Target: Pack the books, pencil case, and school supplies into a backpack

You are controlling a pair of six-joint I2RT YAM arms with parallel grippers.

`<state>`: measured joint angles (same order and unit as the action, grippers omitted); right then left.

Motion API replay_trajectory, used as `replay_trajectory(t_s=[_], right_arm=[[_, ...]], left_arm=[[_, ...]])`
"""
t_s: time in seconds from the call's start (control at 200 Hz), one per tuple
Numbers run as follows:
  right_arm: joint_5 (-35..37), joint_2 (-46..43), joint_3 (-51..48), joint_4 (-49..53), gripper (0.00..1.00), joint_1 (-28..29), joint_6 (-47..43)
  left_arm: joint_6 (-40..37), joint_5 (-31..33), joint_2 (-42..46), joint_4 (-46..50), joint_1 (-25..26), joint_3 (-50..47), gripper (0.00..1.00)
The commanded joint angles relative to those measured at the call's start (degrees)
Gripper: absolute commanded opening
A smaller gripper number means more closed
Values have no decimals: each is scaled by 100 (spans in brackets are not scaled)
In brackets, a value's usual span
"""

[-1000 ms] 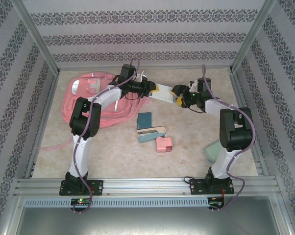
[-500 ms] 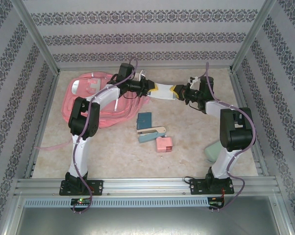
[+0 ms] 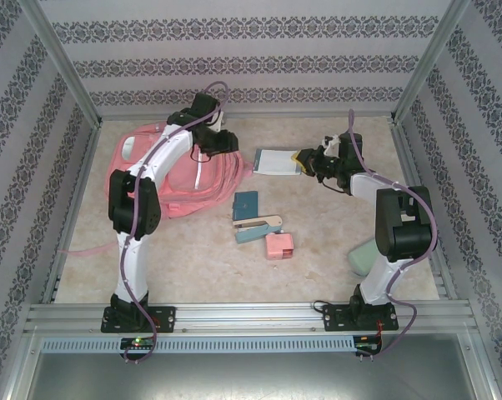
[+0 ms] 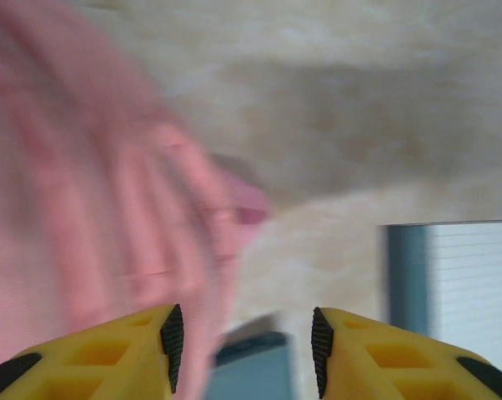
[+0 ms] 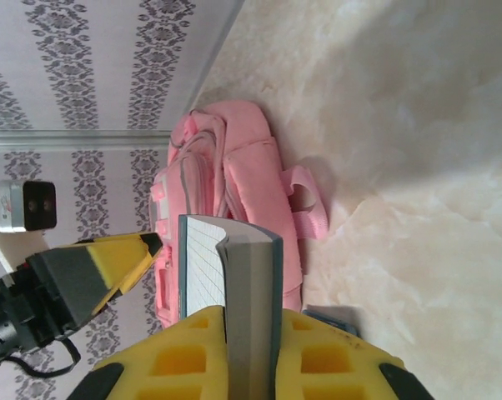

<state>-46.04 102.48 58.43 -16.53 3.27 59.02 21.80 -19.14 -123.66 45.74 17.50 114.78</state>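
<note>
Left hand (image 3: 229, 142) spread and empty over the backpack (image 3: 151, 183); right hand (image 3: 306, 162) pinching a book (image 3: 274, 161).
Book is held just right of the backpack; better to lift the bag's mouth wide first, then slide the book in level.

— What lies on the pale marbled table (image 3: 318, 275)?
— A pink backpack (image 3: 151, 179), slumped in the far left corner. Around the middle: a teal square pouch (image 3: 245, 204), a teal-and-beige stapler (image 3: 258, 229) just nearer, and a pink block (image 3: 278, 245) by its right end.
— Near the right edge?
— A mint-green pencil case (image 3: 361, 257).
</note>
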Motion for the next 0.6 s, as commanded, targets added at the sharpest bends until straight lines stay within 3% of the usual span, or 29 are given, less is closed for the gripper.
replay_trajectory(t_s=[0.0, 0.095, 0.43, 0.545, 0.595], right_arm=[[122, -198, -34, 96, 0, 68, -238], [128, -160, -21, 98, 0, 103, -234], [165, -149, 32, 173, 0, 205, -280], [194, -167, 28, 212, 0, 240, -319], [192, -157, 37, 213, 0, 253, -321]], left_arm=[[-908, 1722, 75, 906, 50, -39, 47], [-1109, 2174, -84, 1022, 190, -23, 48], [-1378, 2689, -784, 1259, 484, 263, 47], [-1424, 2774, -902, 1303, 544, 322, 32], [-1418, 2821, -898, 1325, 554, 375, 13]])
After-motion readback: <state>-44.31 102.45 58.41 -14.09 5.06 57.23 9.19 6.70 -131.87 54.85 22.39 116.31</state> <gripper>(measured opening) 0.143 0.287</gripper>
